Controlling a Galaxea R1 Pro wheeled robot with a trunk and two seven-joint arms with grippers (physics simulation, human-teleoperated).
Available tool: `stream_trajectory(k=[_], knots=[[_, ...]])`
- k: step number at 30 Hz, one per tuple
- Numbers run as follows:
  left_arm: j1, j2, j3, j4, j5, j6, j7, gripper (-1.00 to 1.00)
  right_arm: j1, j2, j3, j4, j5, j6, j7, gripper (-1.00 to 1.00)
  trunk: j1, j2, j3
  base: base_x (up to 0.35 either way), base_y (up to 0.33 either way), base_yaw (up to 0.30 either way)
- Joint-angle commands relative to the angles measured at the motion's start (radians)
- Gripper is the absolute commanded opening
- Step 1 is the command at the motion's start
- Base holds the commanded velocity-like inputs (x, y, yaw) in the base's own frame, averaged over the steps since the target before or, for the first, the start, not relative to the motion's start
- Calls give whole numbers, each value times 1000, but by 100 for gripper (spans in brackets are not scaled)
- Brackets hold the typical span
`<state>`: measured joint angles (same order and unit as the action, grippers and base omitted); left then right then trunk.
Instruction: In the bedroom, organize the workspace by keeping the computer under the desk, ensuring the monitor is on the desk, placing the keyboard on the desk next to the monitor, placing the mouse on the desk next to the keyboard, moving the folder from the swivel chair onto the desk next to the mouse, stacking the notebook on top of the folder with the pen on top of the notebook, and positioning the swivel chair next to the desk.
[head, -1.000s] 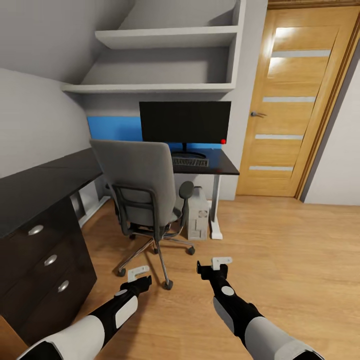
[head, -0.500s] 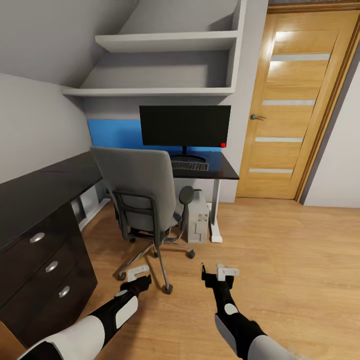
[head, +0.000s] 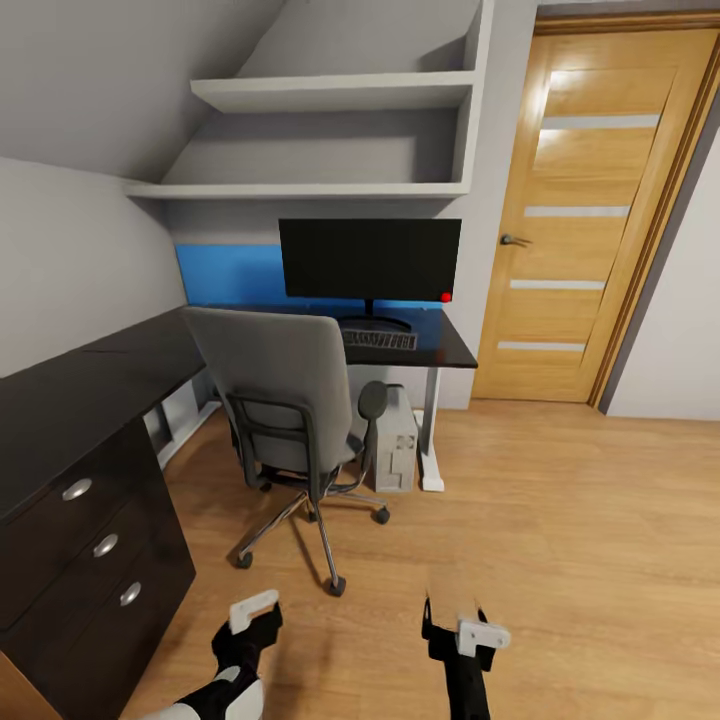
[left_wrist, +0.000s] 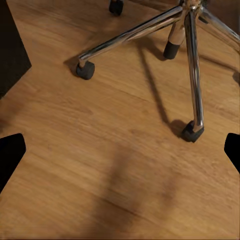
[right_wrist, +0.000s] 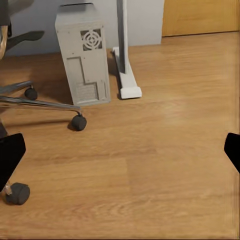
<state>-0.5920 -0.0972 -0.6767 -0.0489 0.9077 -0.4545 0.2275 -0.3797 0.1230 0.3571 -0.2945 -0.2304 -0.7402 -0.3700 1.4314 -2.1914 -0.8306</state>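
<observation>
Head view: faced the desk (head: 110, 370), glossy black, running along the wall and turning under the shelves. Saw the monitor (head: 370, 259) standing on the desk's far end, with the keyboard (head: 380, 340) lying just in front of its stand. Found the swivel chair (head: 285, 400) close against the desk, back turned to the camera. Noticed the computer (head: 397, 440) upright on the floor under the desk, beside its white leg. Kept both arms low over the wooden floor, well short of the desk: left gripper (head: 250, 625) with fingers spread and nothing between them, right gripper (head: 460, 635) likewise released and empty. Caught the chair's chrome base in the left wrist view; caught the computer by the desk's leg in the right wrist view.
</observation>
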Motion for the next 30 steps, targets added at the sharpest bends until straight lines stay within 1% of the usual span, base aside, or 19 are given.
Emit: stream_trajectory(k=[1,3,4,5,7,9,10,11,13,14,19,22,25,27,30], knots=[[10,0,-9,5,2,-19,8,100,2,0,9,10,-8,-10,-5,100,-4,7,2,0,0,0],[33,1,-8,13,2,-50,8,100,5,0,9,30,-9,-19,-5,100,-12,21,9,0,0,0],[59,1,-8,17,3,-77,8,100,8,0,8,47,-9,-25,-5,100,-16,28,12,0,0,0],[98,2,-8,22,2,-111,7,100,10,-2,7,65,-11,-31,-5,100,-19,35,15,0,0,0],[134,2,-8,24,2,-137,6,100,11,-3,7,77,-14,-33,-5,100,-27,49,21,0,0,0],[153,2,-8,24,2,-147,6,100,11,-4,6,87,-15,-34,-4,100,-35,63,27,0,0,0],[182,2,-7,25,2,-157,6,100,12,-5,7,116,-15,-31,-4,100,-39,70,31,0,0,0],[193,2,-7,26,2,-159,6,100,12,-5,7,141,-14,-29,-4,100,-42,77,34,0,0,0],[201,2,-7,26,2,-161,5,100,13,-5,8,171,-13,-28,-2,100,-50,91,40,0,0,0],[209,2,-8,27,1,-162,5,100,12,-5,9,225,-11,-26,0,100,-54,98,43,0,0,0],[213,2,-7,27,1,-156,4,100,12,-7,10,264,-12,-24,-1,100,-73,133,59,0,0,0],[215,2,-7,27,2,-154,4,100,12,-18,9,285,-14,-24,-3,100,-85,154,68,0,0,0],[220,9,-6,27,2,-153,4,100,12,-47,9,302,-14,-23,-2,100,-96,175,78,0,0,0],[231,17,-6,27,1,-152,2,100,13,-60,9,309,-15,-23,-4,100,-104,189,84,0,0,0],[247,22,-8,27,1,-152,0,100,13,-66,10,314,-15,-22,-1,100,-115,210,93,0,0,0]])
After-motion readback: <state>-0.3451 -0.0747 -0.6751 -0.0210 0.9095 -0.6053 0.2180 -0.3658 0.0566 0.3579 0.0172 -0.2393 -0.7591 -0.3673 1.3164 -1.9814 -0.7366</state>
